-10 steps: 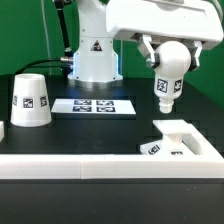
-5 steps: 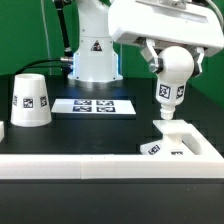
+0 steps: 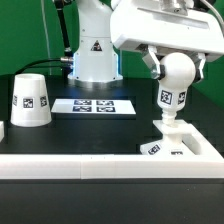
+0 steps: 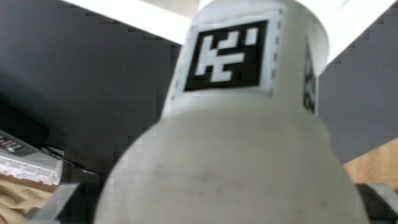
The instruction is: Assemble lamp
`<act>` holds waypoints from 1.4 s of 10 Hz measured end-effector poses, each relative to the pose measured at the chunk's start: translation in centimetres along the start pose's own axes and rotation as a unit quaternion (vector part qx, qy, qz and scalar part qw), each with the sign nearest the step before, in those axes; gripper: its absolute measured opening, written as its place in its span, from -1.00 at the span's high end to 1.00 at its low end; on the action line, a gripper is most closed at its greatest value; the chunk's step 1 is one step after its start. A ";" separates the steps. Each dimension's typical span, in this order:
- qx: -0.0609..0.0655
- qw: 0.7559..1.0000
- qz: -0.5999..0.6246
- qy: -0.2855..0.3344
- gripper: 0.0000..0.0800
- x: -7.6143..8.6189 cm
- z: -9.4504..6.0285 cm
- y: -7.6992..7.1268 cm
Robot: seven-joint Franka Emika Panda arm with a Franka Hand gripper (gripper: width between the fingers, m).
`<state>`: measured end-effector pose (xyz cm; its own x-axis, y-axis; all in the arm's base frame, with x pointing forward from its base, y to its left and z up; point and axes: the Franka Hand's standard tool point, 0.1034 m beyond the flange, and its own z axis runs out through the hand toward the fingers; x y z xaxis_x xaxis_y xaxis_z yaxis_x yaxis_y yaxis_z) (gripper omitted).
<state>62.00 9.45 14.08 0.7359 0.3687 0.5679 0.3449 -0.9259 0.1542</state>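
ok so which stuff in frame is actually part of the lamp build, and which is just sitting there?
Part of the job:
- bulb, held in the gripper, stem down at the base
- base
- shade, standing apart on the exterior view's left

Just there:
- marker board
- table

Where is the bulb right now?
The bulb is on the exterior view's right, held stem-down in the gripper over the base, right of the marker board.
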 end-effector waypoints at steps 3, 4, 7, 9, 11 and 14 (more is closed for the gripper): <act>0.005 1.000 0.001 -0.001 -0.45 0.0 0.2 -1.1; 0.005 1.000 0.000 -0.003 -0.45 -0.3 0.4 -1.2; 0.004 1.000 -0.001 -0.004 -0.45 -0.9 0.8 -1.2; -0.004 1.000 -0.001 0.002 -0.45 -2.0 0.7 -1.0; -0.011 1.000 -0.003 0.008 -0.45 -3.2 0.5 -1.1; -0.011 1.000 -0.002 0.007 -0.45 -3.3 0.4 -1.1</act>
<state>59.39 9.31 11.65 0.7261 0.3713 0.5788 0.3342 -0.9261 0.1749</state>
